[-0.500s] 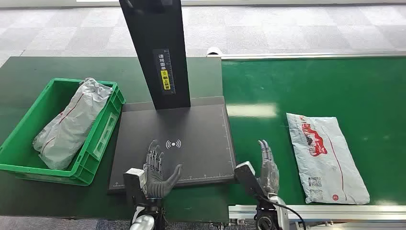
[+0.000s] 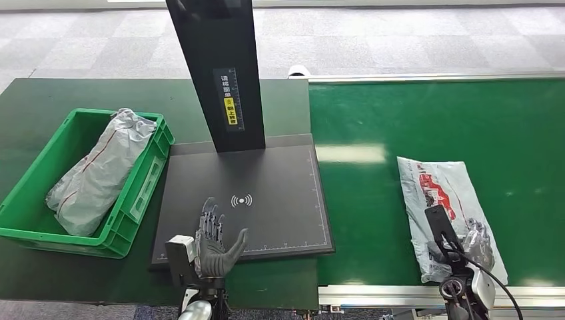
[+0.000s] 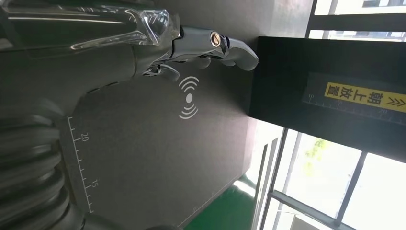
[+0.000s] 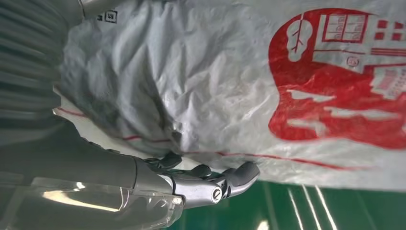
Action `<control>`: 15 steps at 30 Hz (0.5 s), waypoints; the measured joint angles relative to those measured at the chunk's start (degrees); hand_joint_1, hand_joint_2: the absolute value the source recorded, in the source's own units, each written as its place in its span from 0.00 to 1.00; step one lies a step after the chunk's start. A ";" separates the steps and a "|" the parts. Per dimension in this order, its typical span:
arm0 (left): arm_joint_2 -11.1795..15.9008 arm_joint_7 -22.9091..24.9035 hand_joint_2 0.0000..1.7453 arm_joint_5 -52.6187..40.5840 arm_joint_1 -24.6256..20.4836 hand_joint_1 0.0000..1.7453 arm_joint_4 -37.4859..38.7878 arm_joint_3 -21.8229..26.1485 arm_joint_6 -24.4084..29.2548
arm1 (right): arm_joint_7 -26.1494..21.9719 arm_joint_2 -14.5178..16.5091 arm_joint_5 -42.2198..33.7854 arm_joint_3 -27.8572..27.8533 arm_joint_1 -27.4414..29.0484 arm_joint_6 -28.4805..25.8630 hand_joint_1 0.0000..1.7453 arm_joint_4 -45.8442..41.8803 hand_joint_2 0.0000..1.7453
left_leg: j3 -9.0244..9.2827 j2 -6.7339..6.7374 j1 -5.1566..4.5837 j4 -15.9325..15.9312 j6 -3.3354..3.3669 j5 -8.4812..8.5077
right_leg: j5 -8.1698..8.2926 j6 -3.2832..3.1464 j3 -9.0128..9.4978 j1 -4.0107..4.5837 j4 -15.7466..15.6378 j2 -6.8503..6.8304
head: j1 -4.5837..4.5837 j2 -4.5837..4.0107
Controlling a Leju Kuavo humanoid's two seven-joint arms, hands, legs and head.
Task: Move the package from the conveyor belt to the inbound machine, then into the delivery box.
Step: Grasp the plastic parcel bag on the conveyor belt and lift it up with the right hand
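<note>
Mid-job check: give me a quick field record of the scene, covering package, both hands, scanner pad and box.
package: grey mailer flat on the green conveyor belt
right hand: over the mailer's near end; grasp unclear
left hand: open above the inbound machine pad, holding nothing
pad: no package on it
delivery box: green crate, already holding one grey bag

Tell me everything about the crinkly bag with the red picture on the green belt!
The package is a flat, light grey plastic mailer bag, wrinkled and a bit shiny. It has a big red printed picture near its far end, a thin red line running along it, and small black labels near the close end. It lies flat on the green conveyor belt, slightly slanted, to the right of the black machine. The right hand is over its near end, fingers against the plastic; whether it grips yet is unclear.
</note>
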 joint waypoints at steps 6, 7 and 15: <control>0.34 0.00 1.00 0.89 0.50 0.00 -1.18 -0.19 1.61 | 1.38 0.09 2.21 -2.78 -2.39 3.49 1.00 4.07 1.00 | 0.10 -0.03 0.02 0.00 0.00 0.01 | -0.03 0.01 0.15 0.02 0.00 -0.06 | 0.01 0.00; 0.48 0.00 1.00 0.99 0.71 0.00 -1.55 -0.23 1.87 | 1.53 0.13 2.52 -2.90 -2.73 3.70 1.00 4.35 1.00 | 0.13 -0.03 0.02 0.00 0.01 0.00 | -0.03 0.01 0.19 0.02 0.00 -0.06 | 0.02 0.00; 1.45 0.00 1.00 0.62 3.23 0.00 -4.97 -0.29 4.75 | -2.60 1.16 1.63 -3.03 -4.22 4.85 1.00 4.27 1.00 | 0.26 0.04 0.02 0.00 0.01 0.00 | -0.02 0.02 0.30 0.03 0.00 -0.01 | 0.01 0.00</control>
